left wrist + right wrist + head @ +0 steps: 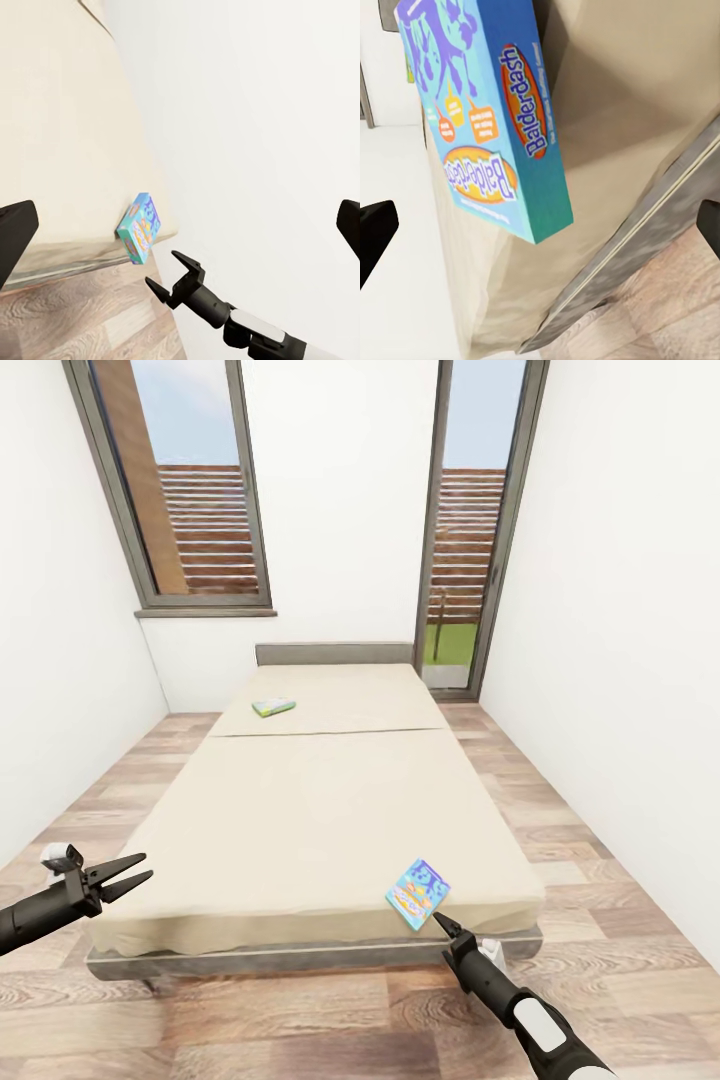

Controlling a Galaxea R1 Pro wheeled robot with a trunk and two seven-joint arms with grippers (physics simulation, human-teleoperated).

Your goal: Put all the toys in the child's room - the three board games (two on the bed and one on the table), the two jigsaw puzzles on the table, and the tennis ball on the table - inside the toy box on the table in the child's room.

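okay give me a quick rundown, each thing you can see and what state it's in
Balderdash board game: tilted at the bed's near corner, ungripped.
Second board game: lying flat near the headboard.
Bed: cover smooth.
Left end effector: open, empty, over the floor.
Right end effector: open, just below the Balderdash box.

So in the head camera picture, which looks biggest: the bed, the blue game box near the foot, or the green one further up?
1. bed
2. blue Balderdash box
3. green game box, though it lies farther away, so the two boxes' true sizes stay unsure.
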